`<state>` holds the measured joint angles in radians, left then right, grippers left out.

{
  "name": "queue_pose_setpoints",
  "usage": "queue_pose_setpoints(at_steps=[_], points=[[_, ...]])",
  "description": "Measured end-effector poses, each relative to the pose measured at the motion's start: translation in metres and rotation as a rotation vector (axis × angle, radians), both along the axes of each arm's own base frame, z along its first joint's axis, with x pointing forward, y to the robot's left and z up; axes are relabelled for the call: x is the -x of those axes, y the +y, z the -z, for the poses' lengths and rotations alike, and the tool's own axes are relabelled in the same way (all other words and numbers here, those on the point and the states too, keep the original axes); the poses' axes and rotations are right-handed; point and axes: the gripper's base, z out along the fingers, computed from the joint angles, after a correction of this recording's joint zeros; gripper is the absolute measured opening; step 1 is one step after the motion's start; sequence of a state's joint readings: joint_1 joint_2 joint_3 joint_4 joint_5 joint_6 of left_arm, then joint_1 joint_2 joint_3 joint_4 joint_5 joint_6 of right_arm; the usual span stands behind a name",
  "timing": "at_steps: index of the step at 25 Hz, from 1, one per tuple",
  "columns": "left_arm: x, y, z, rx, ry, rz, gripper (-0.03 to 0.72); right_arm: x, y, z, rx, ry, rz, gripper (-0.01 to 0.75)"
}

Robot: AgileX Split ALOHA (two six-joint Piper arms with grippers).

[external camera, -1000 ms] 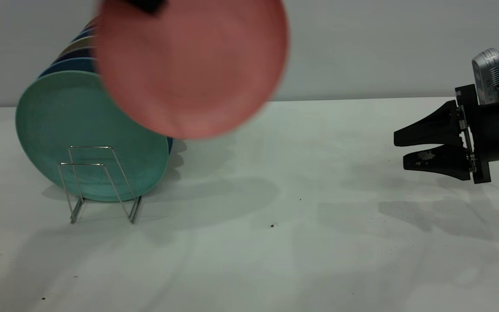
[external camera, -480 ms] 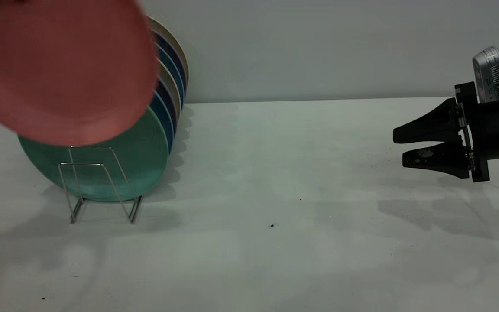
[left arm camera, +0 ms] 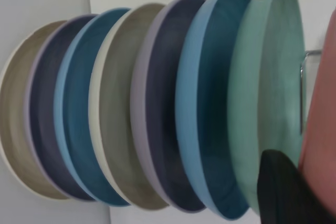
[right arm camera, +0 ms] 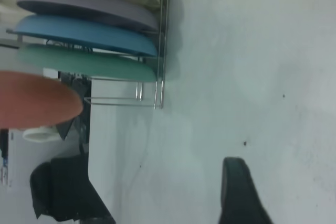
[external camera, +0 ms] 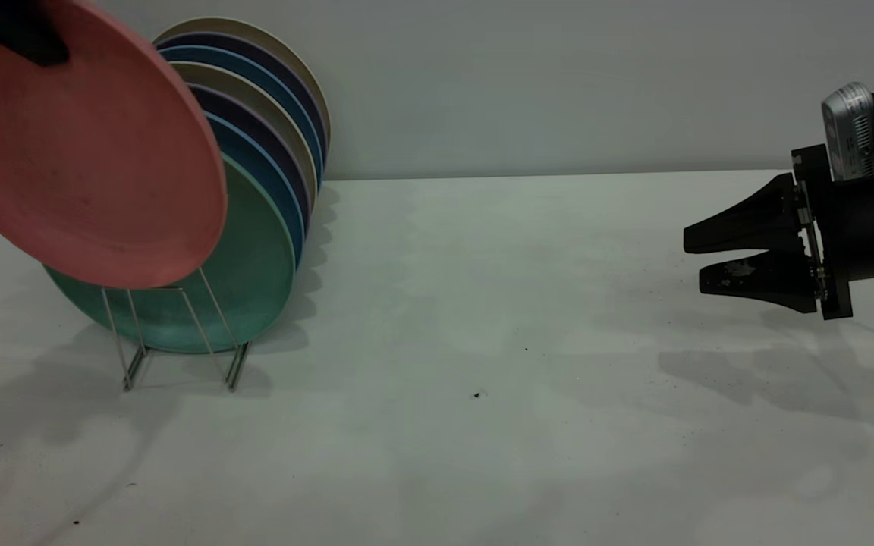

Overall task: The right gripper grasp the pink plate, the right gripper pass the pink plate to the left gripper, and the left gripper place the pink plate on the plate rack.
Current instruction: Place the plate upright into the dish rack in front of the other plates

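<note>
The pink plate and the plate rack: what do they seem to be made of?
The pink plate: probably matte plastic; dull even surface without glare, faint dark specks. The plate rack: thin silver metal wire; slim bright rods bent into upright loops.

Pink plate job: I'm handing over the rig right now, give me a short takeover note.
Left gripper: shut on the pink plate at its upper rim, plate tilted in the air just in front of the teal-green plate, above the plate rack's empty front loops.
Right gripper: jaws open, empty, hovering at the table's right side.
Done: grasp and handover.
Left: lower the plate into the front slot, release.
</note>
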<state>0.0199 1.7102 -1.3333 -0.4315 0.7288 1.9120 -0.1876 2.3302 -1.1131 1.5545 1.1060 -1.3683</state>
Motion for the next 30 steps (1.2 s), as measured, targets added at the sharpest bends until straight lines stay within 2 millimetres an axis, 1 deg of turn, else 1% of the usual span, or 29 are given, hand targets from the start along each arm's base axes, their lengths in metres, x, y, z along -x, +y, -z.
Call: queue_pose_setpoints(at_steps=[4,9,16,22,30], points=[[-0.003,0.001,0.002,-0.011,-0.023,0.009,0.107,0.000,0.000,0.000,0.002,0.000,-0.005,0.442],[-0.004,-0.002,0.001,0.022,-0.032,-0.001,0.107,0.001,0.000,0.001,0.006,0.001,-0.007,0.442],[-0.005,-0.002,0.002,0.027,-0.030,-0.003,0.107,0.001,0.000,0.001,0.011,0.002,-0.007,0.442],[-0.011,-0.002,0.016,0.027,0.004,-0.004,0.107,0.001,0.000,0.001,0.013,0.001,-0.008,0.442],[-0.011,-0.002,0.018,0.029,0.012,-0.001,0.107,0.001,0.000,0.001,0.013,0.001,-0.008,0.441]])
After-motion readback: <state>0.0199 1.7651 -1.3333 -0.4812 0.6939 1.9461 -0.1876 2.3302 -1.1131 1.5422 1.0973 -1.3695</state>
